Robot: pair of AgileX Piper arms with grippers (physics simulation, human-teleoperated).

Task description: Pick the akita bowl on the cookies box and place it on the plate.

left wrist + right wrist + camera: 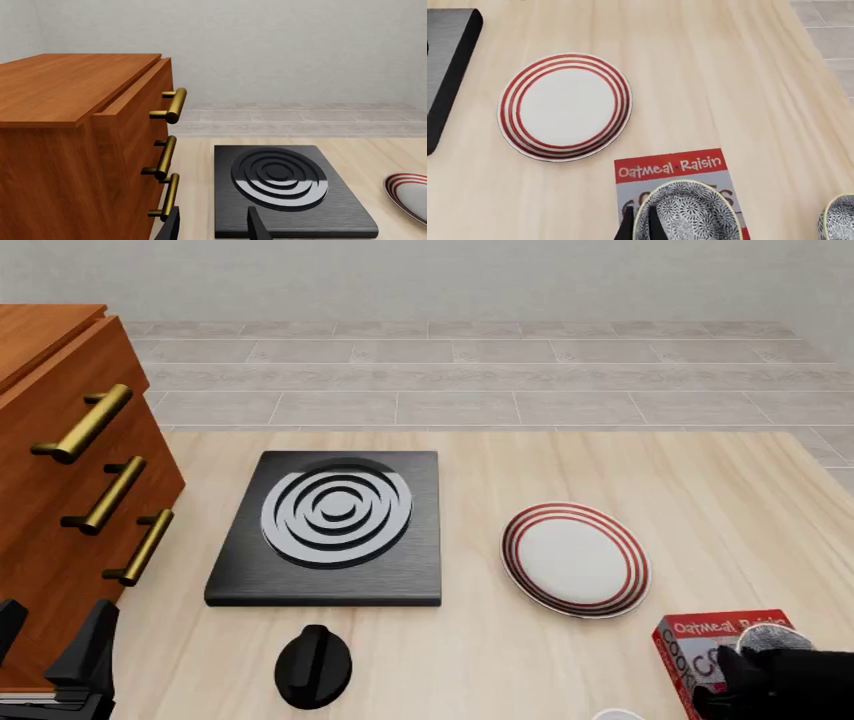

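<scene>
Risk at this stage is lying mainly w/ the grasp: the right gripper (640,222) is straddling the rim of the akita bowl (687,212), and a thin rim pinch is likely slipping or tipping the bowl if closure is off-centre; a push could also be shifting the cookies box (670,170) under it. A second patterned bowl (839,217) is sitting near, at the frame edge, so a wide swing could be knocking it. Bowl is resting on the box, approx. near the table's front-right corner; the plate (564,106) is lying apart, ahead and to the left, bare. Right gripper's fingers are showing a narrow gap around the rim; whether they are clamping yet cannot be told. Left gripper (212,225) is standing apart-fingered, holding nothing, by the stove burner (283,187).
</scene>
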